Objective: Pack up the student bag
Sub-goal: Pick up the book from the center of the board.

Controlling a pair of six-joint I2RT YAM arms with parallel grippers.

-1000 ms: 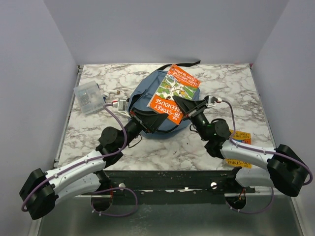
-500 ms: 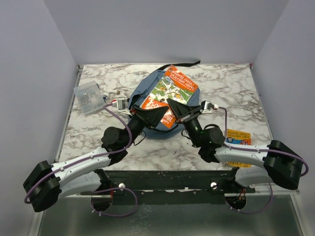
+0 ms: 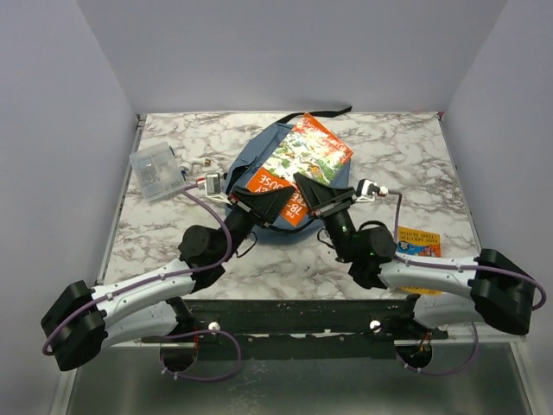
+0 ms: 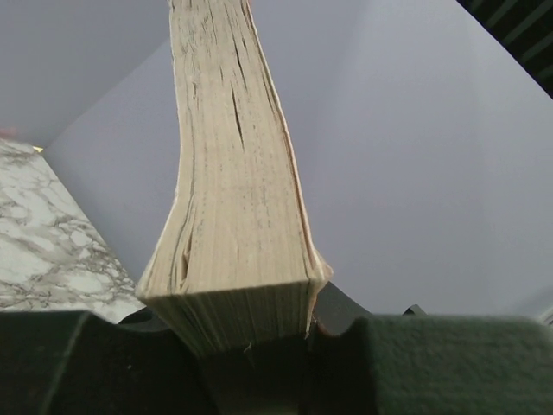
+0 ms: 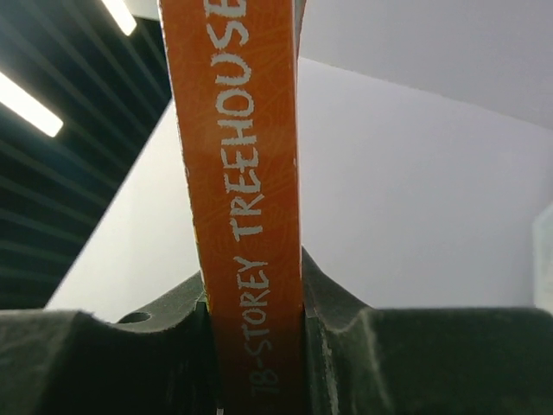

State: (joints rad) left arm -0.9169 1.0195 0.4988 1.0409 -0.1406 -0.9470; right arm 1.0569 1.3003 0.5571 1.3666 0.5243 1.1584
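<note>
Packing under way on a marble table [image 3: 138,225]: at far left a clear plastic box [image 3: 156,171] sits well apart; the left gripper [image 3: 278,206] pinches the page edge of an orange book [image 3: 302,160] and the right gripper [image 3: 313,197] clamps its spine, holding it tilted over the student bag [image 3: 251,162]. The dusty-blue bag lies mid-table, under and just beyond both grippers. Soft, light and floppy by the look of it, it is probably best taken by the zipper rim of its opening. A second orange book [image 3: 418,240] lies far right
</note>
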